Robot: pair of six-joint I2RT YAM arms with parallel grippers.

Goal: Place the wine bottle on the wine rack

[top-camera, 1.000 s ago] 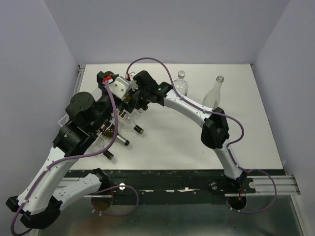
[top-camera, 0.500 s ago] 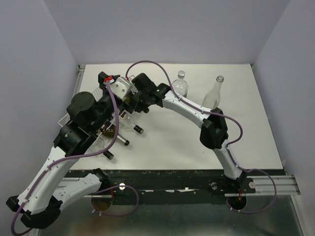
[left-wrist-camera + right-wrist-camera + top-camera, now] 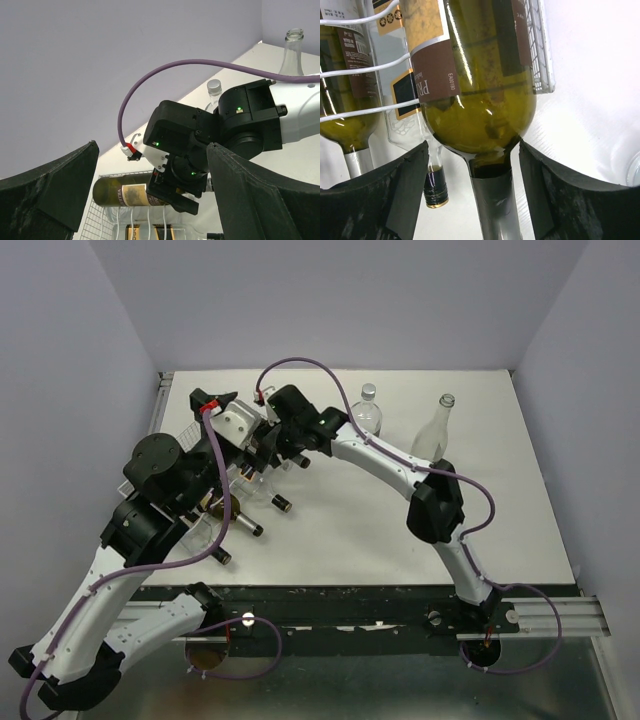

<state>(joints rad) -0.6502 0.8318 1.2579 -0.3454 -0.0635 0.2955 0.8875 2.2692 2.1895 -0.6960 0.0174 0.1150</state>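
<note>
White bench [image 3: 500, 530] is carrying the wine rack [image 3: 540, 45] at its left side. Olive-green wine bottle [image 3: 480, 100] is lying in the rack's wire cradles beside other bottles [image 3: 340, 100], neck overhanging the edge. Right claw [image 3: 472, 147] is standing spread, straddling that neck without gripping. Left claw [image 3: 152, 146] is hovering spread, holding nothing.

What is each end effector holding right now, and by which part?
Nothing. The left end effector is open and empty. The right end effector straddles the neck of the green bottle with gaps on either side, not gripping.
</note>
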